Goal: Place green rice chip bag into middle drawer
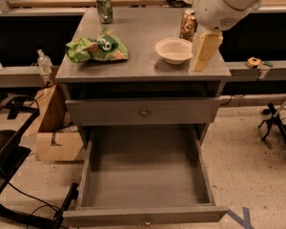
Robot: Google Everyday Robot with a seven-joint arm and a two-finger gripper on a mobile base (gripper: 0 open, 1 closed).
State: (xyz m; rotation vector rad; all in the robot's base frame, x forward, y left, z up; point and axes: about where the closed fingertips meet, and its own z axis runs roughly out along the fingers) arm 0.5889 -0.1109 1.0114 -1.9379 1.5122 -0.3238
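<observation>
The green rice chip bag lies crumpled on the left part of the grey cabinet top. The middle drawer is pulled far out below, and its box has nothing in it. Its small knob shows on the front at the bottom edge. The like-fronted drawer above it is shut. My gripper hangs from the white arm over the right part of the cabinet top, beside the bowl and well right of the bag.
A white bowl and a brown can stand on the right of the top. A green soda can stands at the back left. A cardboard box and black cables lie on the floor at the left.
</observation>
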